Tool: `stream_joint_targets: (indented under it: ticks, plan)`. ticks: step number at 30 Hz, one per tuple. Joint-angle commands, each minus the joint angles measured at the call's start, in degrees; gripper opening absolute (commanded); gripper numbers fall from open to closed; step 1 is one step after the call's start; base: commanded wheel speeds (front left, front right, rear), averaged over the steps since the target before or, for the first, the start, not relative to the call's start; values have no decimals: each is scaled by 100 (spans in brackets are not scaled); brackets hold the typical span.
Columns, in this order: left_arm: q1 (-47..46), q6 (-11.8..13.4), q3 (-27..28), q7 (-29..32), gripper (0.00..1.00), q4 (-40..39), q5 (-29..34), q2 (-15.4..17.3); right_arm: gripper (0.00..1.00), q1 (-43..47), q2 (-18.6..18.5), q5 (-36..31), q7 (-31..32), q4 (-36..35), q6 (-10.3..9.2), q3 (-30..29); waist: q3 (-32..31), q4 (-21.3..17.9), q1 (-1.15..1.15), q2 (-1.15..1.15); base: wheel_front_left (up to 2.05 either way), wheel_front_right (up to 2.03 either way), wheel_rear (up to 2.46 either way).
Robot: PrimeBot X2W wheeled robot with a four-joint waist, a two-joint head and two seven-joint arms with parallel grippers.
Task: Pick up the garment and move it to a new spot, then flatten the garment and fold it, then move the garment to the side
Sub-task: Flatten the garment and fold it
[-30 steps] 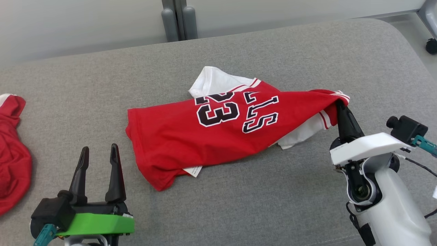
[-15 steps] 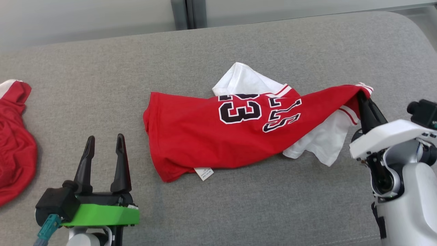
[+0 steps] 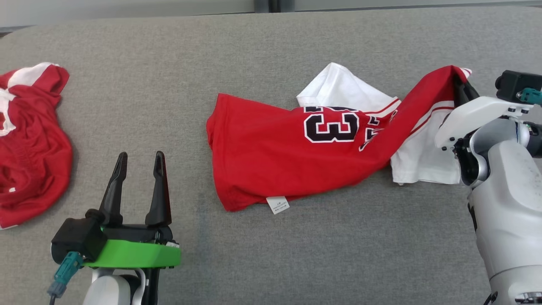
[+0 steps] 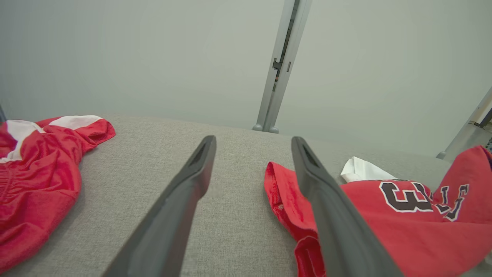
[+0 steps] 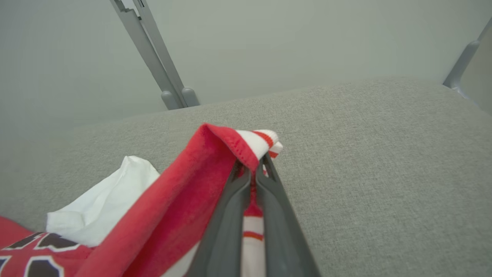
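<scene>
A red jersey with white sleeves and a black "23" [image 3: 296, 161] lies crumpled on the grey cushion [image 3: 271, 51], its right end lifted. My right gripper [image 3: 462, 87] is shut on that raised end, a red fold with striped white trim [image 5: 246, 148], the two fingers [image 5: 265, 192] pressed together around the cloth. The rest of the jersey [image 4: 403, 231] trails down to the cushion. A white tag [image 3: 278, 205] sticks out at its near hem. My left gripper [image 3: 139, 161] stands open at the lower left, apart from the jersey, nothing between its fingers [image 4: 196, 173].
A second red and white garment [image 3: 29, 144] lies bunched at the cushion's far left edge, also seen as a heap [image 4: 34, 173] in the left wrist view. A grey post [image 4: 278, 65] stands behind the cushion against a pale wall.
My right gripper has pulled the jersey's end down and sideways, stretching the cloth and uncovering more of the white sleeve. The head camera has also shifted; the left gripper stays open.
</scene>
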Motion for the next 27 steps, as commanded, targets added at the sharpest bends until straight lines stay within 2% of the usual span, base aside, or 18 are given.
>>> stream_joint_targets:
  ticks: [1,2,3,4,5,11,15,20,27]
  plan:
    - [-90,-24,-10,-3,100,4,-34,37,0,-150,-41,-61,-123,158,0,-8,144,176,0,0,0,0,0]
    - [-101,-24,-10,-3,100,1,-38,36,0,-259,-67,-103,-224,313,0,-4,165,201,0,0,0,0,0]
    - [-107,-24,-12,-3,100,1,-38,35,9,-324,-76,-129,-307,421,0,16,175,215,0,0,0,0,0]
    - [-110,-24,-15,-3,100,1,-36,35,96,-387,-89,-169,-412,548,0,59,183,226,0,0,0,0,0]
    - [-110,-24,-12,-3,100,1,-35,34,100,-443,-97,-174,-496,674,0,84,187,235,0,0,0,0,0]
    - [-29,-24,47,-3,100,48,-26,21,100,-487,-236,-282,-779,1102,-1,290,38,159,0,0,0,0,0]
    - [96,-24,134,-3,100,63,-27,11,100,-267,-363,-453,-1054,979,-1,418,-149,7,0,0,0,0,0]
    - [247,-24,272,-3,100,71,-39,4,100,282,-390,-670,-1387,193,-1,596,-405,-216,0,0,0,0,0]
    - [503,-24,479,-3,100,113,-8,-11,100,1626,-127,-675,-1496,-1522,-1,902,-710,-534,0,0,0,0,0]
